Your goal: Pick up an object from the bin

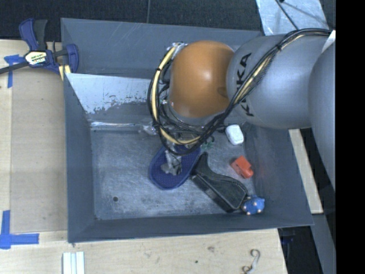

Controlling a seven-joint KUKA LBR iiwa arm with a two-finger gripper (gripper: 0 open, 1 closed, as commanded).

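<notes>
My gripper (170, 165) hangs below the orange dome in the middle of the bin. It is low over a dark blue oval thing (165, 178) that lies flat on the bin floor, and it seems to touch that thing's top. A black curved handle-like tool (219, 188) lies just to the right of the blue oval. The tool runs toward the front right corner and ends in a small blue knob (255, 205).
A small red block (242, 166) lies to the right of the gripper. A white rounded piece (234, 134) sits behind it, close under the arm. The arm and its cables cover the back right of the bin.
</notes>
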